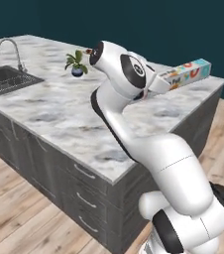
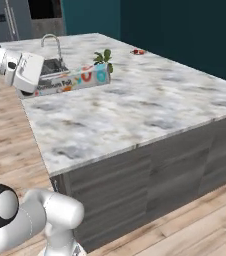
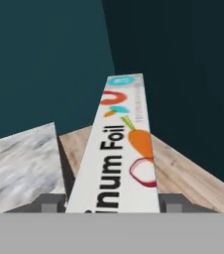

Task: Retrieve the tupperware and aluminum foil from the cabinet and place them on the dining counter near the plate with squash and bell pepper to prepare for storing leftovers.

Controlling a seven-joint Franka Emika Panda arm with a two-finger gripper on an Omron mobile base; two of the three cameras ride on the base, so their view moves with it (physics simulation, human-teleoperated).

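My gripper (image 3: 111,203) is shut on the near end of the aluminum foil (image 3: 119,149), a long white and light-blue carton with colourful print. The carton is held roughly level in the air and points away from the hand. In the left base view the aluminum foil (image 1: 189,71) sticks out from the gripper (image 1: 164,80) above one end of the dining counter (image 1: 59,114). In the right base view the gripper (image 2: 37,86) holds the aluminum foil (image 2: 77,78) over the marble dining counter (image 2: 135,110). The tupperware and the cabinet are out of view.
A sink (image 1: 5,79) with a faucet (image 1: 12,49) is set into the counter's far end. A small potted plant (image 1: 77,63) stands near it, with the plate with red food (image 2: 138,51) beyond it at the edge. Wood floor (image 3: 193,173) surrounds the island.
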